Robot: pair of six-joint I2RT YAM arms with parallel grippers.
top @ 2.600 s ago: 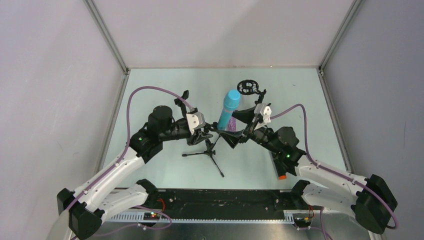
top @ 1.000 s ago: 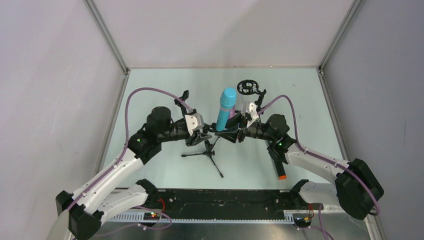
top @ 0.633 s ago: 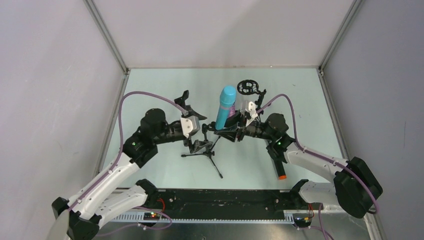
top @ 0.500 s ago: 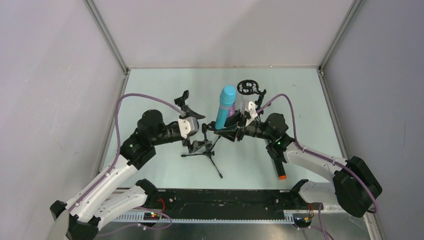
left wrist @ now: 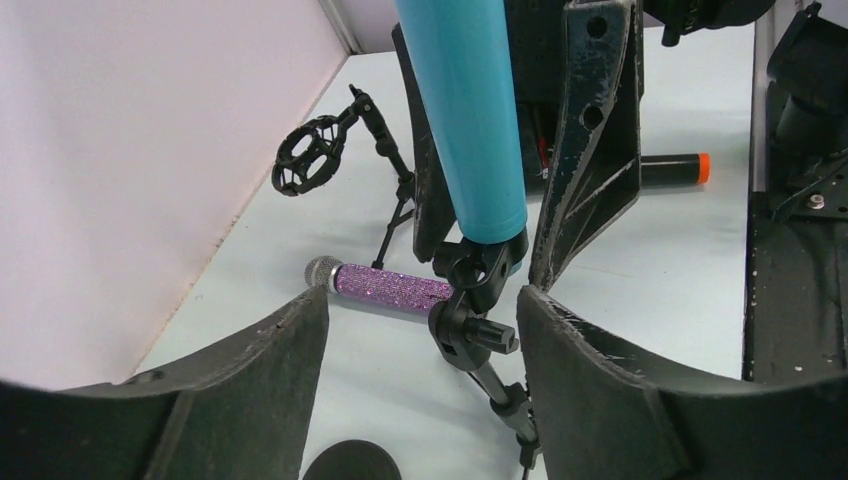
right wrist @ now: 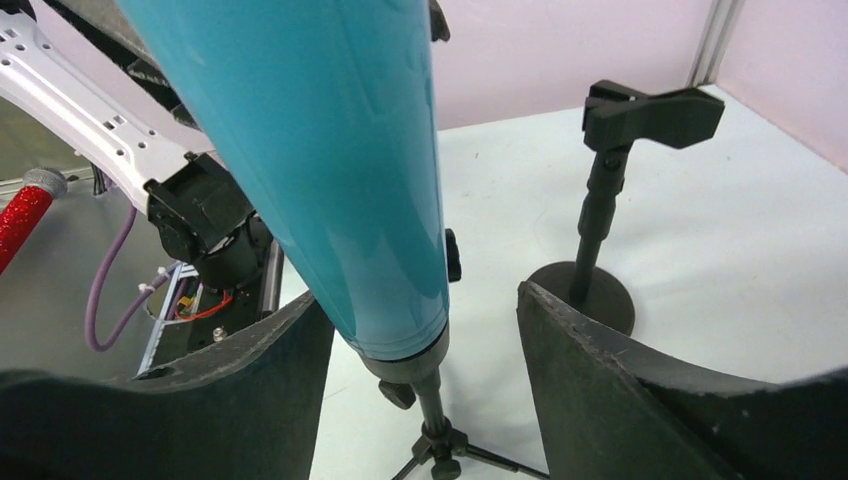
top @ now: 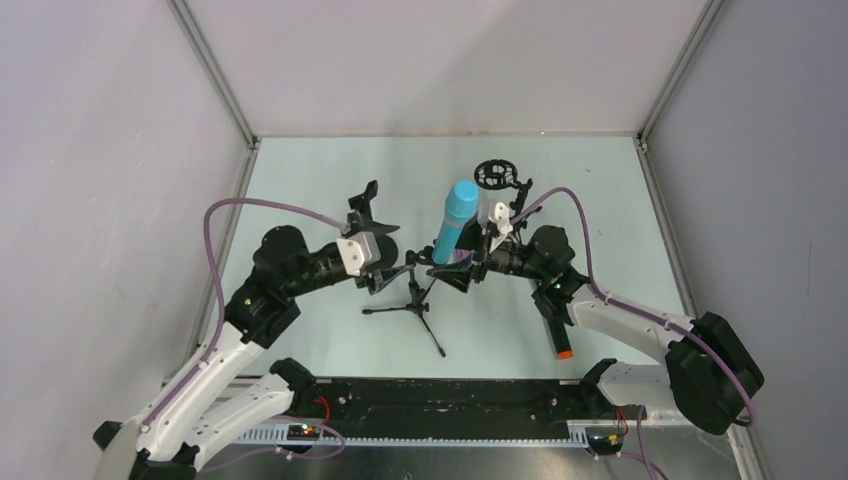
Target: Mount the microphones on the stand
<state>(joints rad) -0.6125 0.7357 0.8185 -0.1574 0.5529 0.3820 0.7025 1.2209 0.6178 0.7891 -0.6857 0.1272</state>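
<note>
The light blue microphone [top: 457,215] [left wrist: 465,110] [right wrist: 330,150] stands nearly upright in the clip of the black tripod stand [top: 413,303] [left wrist: 478,285] [right wrist: 432,400]. My right gripper [top: 463,272] [right wrist: 420,330] is open, its fingers on either side of that mic's lower end with gaps showing. To the left of the stand my left gripper [top: 388,273] [left wrist: 420,345] is open, with the clip's joint just ahead of its tips. The purple glitter microphone [left wrist: 385,285] [top: 459,258] lies on the table behind the stand. The black microphone with the orange end [top: 557,328] [left wrist: 672,168] lies at the right.
A round-base stand with an empty clip [top: 366,203] [right wrist: 610,190] is at the back left. A small stand with a ring-shaped shock mount [top: 496,175] [left wrist: 312,160] is at the back. A red glittery stick [right wrist: 20,215] shows beyond the arm bases. Walls close in three sides.
My right gripper has opened off the light blue microphone, which stays in the clip. My left gripper has opened, let go of the stand and drawn back to the left.
</note>
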